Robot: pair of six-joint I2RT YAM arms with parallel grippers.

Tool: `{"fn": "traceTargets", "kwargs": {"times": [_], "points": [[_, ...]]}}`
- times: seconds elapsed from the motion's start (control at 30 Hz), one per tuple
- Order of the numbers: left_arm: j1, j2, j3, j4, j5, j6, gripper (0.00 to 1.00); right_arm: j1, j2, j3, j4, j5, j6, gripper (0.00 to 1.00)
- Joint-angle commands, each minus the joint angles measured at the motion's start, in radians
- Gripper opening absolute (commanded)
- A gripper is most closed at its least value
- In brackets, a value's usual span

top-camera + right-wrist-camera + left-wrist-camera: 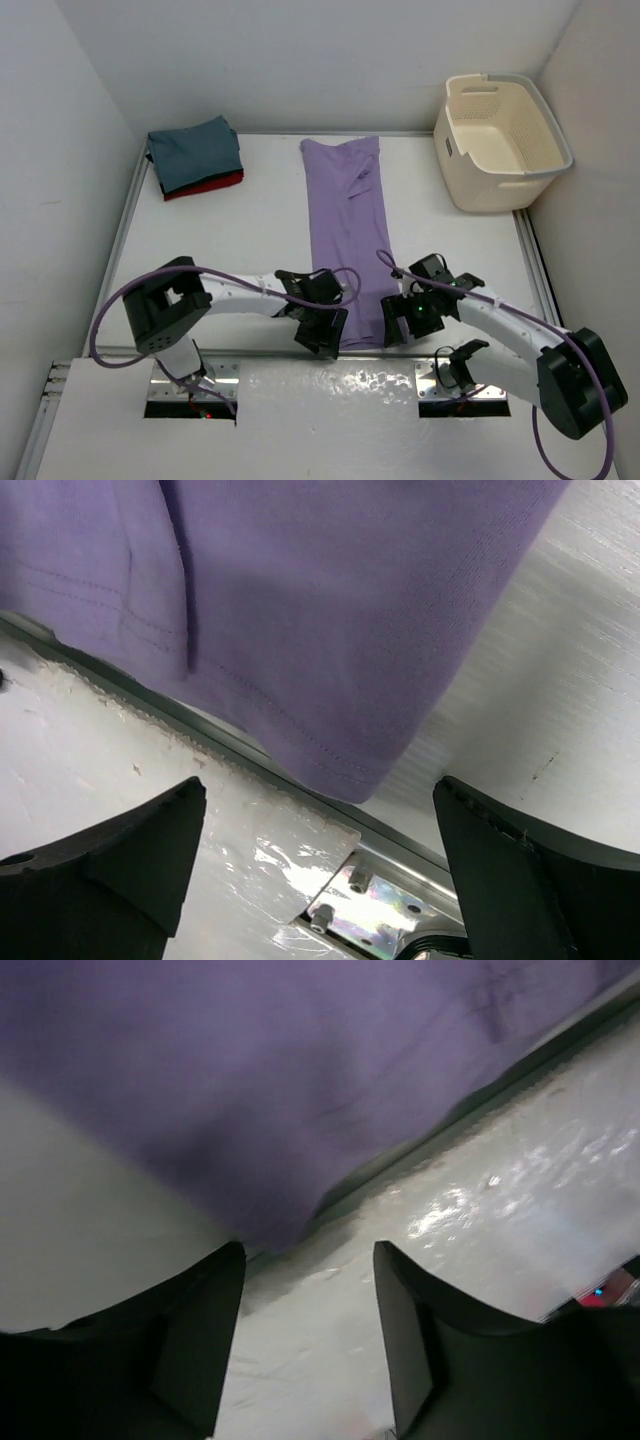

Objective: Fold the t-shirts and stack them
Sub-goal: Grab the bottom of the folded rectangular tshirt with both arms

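The lavender shirt (345, 230) is laid flat as a long strip left of the tub (495, 190), and the folded stack (195, 155) farther left. The left gripper (308, 1260) and right gripper (320, 785) are spread open, empty, at its near hem.

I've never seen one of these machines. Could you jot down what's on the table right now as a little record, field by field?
Spread shirt: lavender t-shirt, lying flat as a long strip down the middle of the table, hem toward the arms
Folded stack: far left corner, blue-grey on top, red edge beneath
Container: cream plastic tub, far right corner
Left claw: open, at the hem's left corner, holding nothing
Right claw: open wide, at the hem's right corner, holding nothing
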State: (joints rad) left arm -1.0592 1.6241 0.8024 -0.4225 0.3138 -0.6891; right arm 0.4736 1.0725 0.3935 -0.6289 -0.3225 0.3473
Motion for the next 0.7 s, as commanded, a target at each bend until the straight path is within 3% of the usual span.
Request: {"fn": "traceTargets", "kwargs": {"times": [0.0, 0.23, 0.33, 0.5, 0.53, 0.67], "points": [[-0.050, 0.081, 0.058, 0.008, -0.041, 0.025, 0.49, -0.003, -0.016, -0.027, 0.057, -0.018, 0.035, 0.93], [-0.064, 0.076, 0.087, -0.027, -0.107, 0.007, 0.29, -0.003, -0.034, -0.045, 0.054, 0.009, 0.050, 0.84], [-0.062, 0.077, 0.090, -0.038, -0.120, -0.004, 0.20, -0.003, -0.025, -0.051, 0.061, 0.020, 0.052, 0.72], [-0.055, 0.063, 0.104, -0.051, -0.162, -0.020, 0.03, -0.003, -0.005, -0.068, 0.095, 0.029, 0.064, 0.63], [-0.050, 0.063, 0.109, -0.059, -0.186, -0.023, 0.00, -0.003, -0.002, -0.068, 0.103, 0.039, 0.074, 0.55], [-0.042, 0.022, 0.115, -0.078, -0.265, -0.033, 0.00, -0.001, 0.006, -0.062, 0.136, 0.048, 0.079, 0.36]]}}
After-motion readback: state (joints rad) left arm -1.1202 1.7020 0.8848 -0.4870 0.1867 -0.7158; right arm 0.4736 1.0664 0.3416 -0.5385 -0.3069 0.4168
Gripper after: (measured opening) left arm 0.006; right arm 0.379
